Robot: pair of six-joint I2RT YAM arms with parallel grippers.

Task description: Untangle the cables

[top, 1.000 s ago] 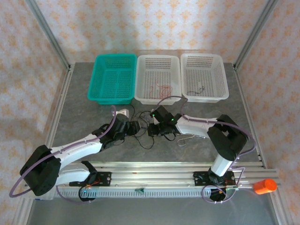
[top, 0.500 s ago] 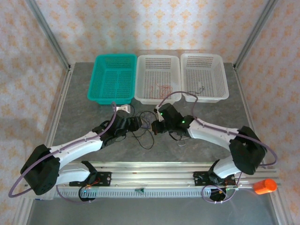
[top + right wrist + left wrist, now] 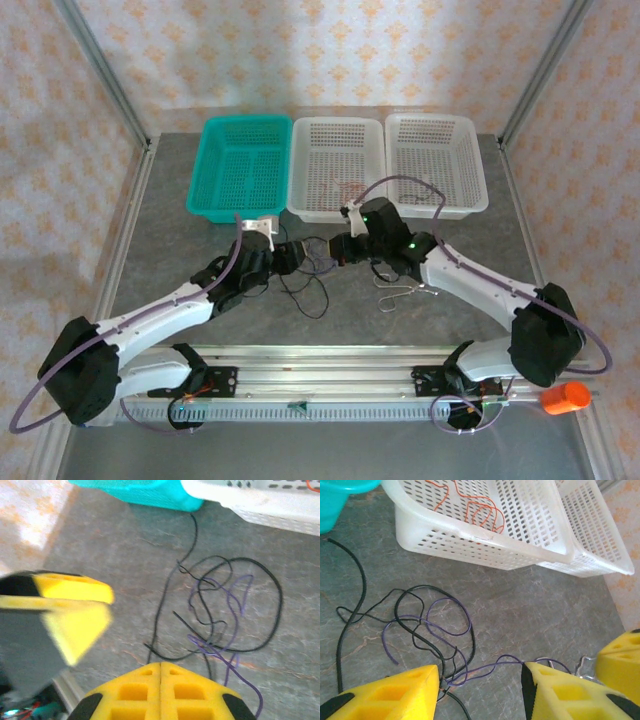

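black and purple cables (image 3: 468,622) tangle, one purple strand running sideways on the table below spread left jaws and closed right jaws.

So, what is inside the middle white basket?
Thin orange-red cables lie coiled on the floor of the middle white basket. Its near wall hides part of the floor.

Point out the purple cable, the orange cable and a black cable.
purple cable (image 3: 468,621), left wrist view, right side of loop.
orange cable (image 3: 485,504), left wrist view, top of its coil.
black cable (image 3: 281,602), right wrist view, right edge of loop.
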